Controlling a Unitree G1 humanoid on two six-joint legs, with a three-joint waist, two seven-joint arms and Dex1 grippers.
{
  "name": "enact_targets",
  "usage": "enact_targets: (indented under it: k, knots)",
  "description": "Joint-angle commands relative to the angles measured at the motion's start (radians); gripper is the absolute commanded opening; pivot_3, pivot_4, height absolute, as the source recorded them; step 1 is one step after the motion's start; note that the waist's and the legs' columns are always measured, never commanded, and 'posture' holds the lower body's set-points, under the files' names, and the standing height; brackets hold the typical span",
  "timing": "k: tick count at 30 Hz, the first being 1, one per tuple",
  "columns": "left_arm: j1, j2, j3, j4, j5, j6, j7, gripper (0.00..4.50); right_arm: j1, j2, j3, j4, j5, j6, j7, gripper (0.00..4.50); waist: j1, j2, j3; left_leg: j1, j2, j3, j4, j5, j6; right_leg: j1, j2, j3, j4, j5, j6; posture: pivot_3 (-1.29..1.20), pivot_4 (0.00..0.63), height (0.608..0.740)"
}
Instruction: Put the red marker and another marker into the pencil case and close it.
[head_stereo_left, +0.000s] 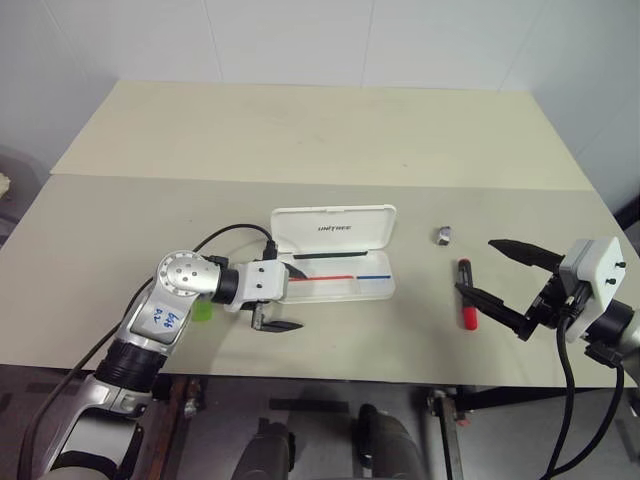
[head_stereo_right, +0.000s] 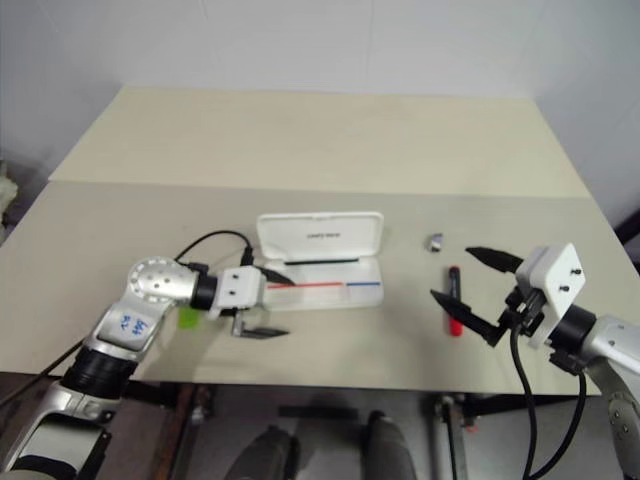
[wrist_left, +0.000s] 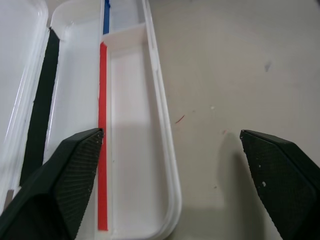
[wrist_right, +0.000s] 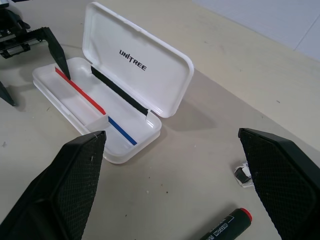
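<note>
Beside the pencil case (head_stereo_left: 334, 252), small grey clip (head_stereo_left: 443, 235), red marker (head_stereo_left: 465, 294); left gripper (head_stereo_left: 279, 298) and right gripper (head_stereo_left: 500, 272) both spread, empty.

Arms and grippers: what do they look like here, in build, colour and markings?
Both arms are silver-grey metal with black joints. The left arm has a round silver elbow housing with a ring of holes, a white label with blue handwriting below it, and a black cable looping to its white wrist block. The left gripper and right gripper each have two black pointed fingers with textured pads. The right wrist block is white, with black cables.
</note>
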Motion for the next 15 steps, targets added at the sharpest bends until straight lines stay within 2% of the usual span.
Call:
enact_targets:
  k: [1,9,15]
  knots:
    - [0.013,0.016,0.012,-0.082,-0.052,0.032,-0.008,4.49,-0.006,-0.021,-0.018,-0.011,0.006,0.002,0.002,4.50,0.000,0.000,0.000,0.000,0.000,0.000,0.000,0.000,0.000,0.000,0.000,0.000,0.000,0.000,0.000,0.00,0.150,0.740]
    - [0.081,0.008,0.131,-0.270,-0.313,0.170,-0.003,4.49,0.038,0.029,-0.008,-0.102,0.062,0.071,-0.072,4.50,0.000,0.000,0.000,0.000,0.002,0.000,0.000,-0.001,-0.001,0.000,0.001,0.000,0.000,0.000,-0.001,0.00,0.150,0.740]
    - [0.127,-0.051,0.334,-0.328,-0.558,0.208,0.083,4.49,0.076,0.087,-0.004,-0.156,0.078,0.189,-0.233,4.50,0.000,0.001,0.000,0.000,0.002,0.000,0.000,-0.001,-0.001,0.000,0.001,0.000,-0.001,0.000,-0.002,0.00,0.150,0.740]
